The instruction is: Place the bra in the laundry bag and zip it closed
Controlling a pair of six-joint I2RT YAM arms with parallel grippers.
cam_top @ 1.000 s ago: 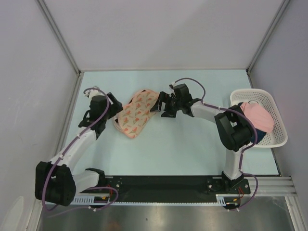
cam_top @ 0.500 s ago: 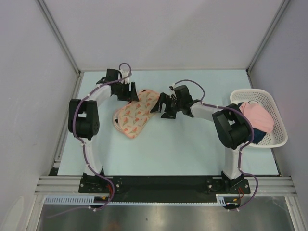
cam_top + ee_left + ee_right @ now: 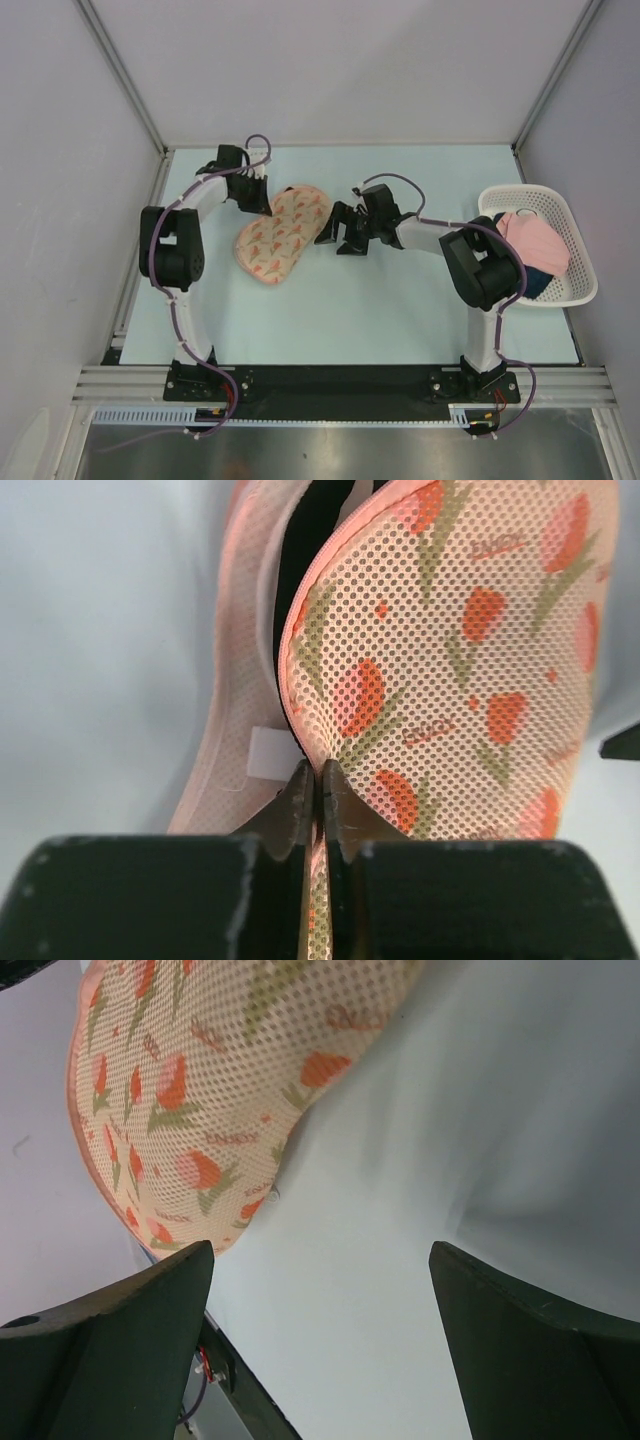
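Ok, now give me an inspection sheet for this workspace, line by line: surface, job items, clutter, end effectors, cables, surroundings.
Surface: pale blue table, no damage seen.
Job's things: laundry bag lies flat, rim gap not yet zipped; black bra shows inside the gap.
Clutter: white basket at the right edge, holding a pink cloth and a dark blue cloth.
End effectors: left end effector pinched shut on the bag's rim; right end effector open beside the bag, holding nothing.
Cables: purple cables run along both arms, off the bag.
Surroundings: plain walls with metal frame posts; nothing else seen.
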